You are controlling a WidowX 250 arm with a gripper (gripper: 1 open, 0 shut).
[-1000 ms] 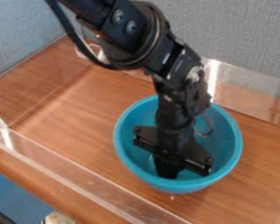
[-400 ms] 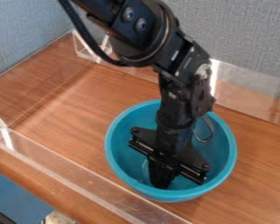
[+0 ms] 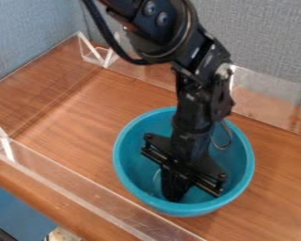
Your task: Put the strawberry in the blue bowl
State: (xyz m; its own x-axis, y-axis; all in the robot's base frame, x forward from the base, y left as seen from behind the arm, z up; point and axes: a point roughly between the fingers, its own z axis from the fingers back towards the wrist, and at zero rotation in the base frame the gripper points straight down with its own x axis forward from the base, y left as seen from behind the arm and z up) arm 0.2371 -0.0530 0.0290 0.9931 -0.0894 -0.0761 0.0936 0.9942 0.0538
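The blue bowl (image 3: 138,143) sits on the wooden table near its front right. My black arm reaches straight down into it, and the gripper (image 3: 177,193) is low inside the bowl, close to its bottom. Its fingers look drawn together. The strawberry is hidden; I cannot see whether it is between the fingers or under them.
Clear acrylic walls (image 3: 65,168) ring the wooden table (image 3: 78,104), with a low wall along the front edge and another at the back right (image 3: 273,94). A grey-blue backdrop stands behind.
The view of the bowl has shifted slightly left and larger since a second ago. The arm has stayed down inside the bowl, with the gripper a little lower.
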